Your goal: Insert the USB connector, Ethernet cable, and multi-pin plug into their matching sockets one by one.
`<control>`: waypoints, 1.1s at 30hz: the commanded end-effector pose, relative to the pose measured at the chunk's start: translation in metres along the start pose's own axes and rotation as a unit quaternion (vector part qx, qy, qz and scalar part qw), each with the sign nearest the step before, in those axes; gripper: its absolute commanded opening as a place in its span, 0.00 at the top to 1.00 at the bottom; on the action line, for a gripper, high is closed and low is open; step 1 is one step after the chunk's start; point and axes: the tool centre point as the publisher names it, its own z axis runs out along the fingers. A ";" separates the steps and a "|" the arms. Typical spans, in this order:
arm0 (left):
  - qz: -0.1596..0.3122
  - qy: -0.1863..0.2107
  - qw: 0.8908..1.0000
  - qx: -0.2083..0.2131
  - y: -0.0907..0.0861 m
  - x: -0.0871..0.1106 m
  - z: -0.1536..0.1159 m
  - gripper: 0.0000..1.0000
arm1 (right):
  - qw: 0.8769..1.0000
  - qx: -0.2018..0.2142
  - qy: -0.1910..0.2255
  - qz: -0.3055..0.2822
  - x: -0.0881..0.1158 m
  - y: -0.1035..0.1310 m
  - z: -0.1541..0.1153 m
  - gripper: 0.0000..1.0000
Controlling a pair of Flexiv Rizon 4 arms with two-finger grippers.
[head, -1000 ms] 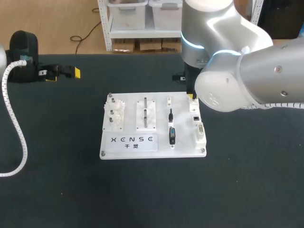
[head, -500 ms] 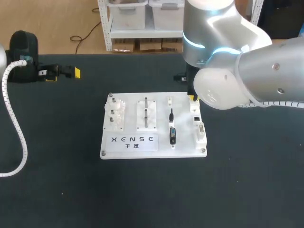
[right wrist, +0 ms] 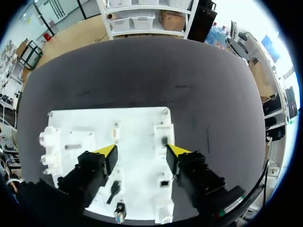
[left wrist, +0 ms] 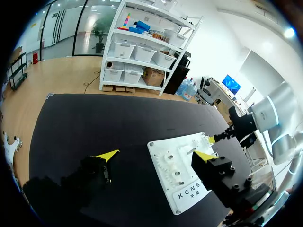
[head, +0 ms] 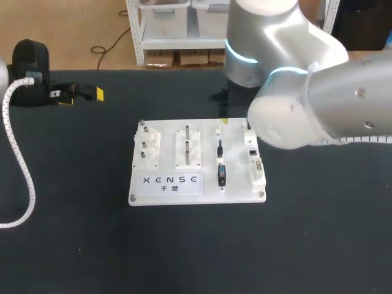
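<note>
My right pincer (right wrist: 142, 151) hangs open above the white board (head: 208, 191) on the tabletop (head: 73, 233). The black connector (head: 222, 174) lies on that board, its long axis running near-to-far, beside the sockets (head: 256, 164). Left pincer (left wrist: 156, 155) gapes open too, well aside.

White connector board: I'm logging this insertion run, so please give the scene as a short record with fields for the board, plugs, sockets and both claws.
board: white rectangular plastic connector board, flat on the black table mat
plugs: thin black plug and chunkier black plug, both resting on the board, ungripped
sockets: white socket block along the board's right edge
right claw: open, above the board, holding nothing
left claw: open, empty, away from the board near the table's far left
</note>
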 end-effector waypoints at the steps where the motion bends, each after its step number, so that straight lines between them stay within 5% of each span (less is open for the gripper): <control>1: 0.000 0.000 1.000 0.000 0.000 0.000 0.000 0.00 | 1.000 0.003 -0.021 -0.009 0.024 0.014 -0.014 0.00; 17: 0.000 0.000 1.000 0.000 0.000 0.000 0.000 0.00 | 0.999 0.003 0.025 -0.025 0.060 0.041 -0.001 0.00; 19: 0.000 0.000 1.000 0.000 0.000 0.000 0.000 0.00 | 0.999 0.005 0.027 -0.025 0.061 0.042 0.003 0.18; 31: 0.000 0.000 1.000 0.000 0.000 0.000 0.000 0.00 | 0.998 0.010 0.057 -0.003 0.063 0.038 0.021 0.31; 33: 0.000 0.000 1.000 0.000 0.000 0.000 0.000 0.00 | 0.998 0.009 0.060 -0.001 0.063 0.037 0.023 0.46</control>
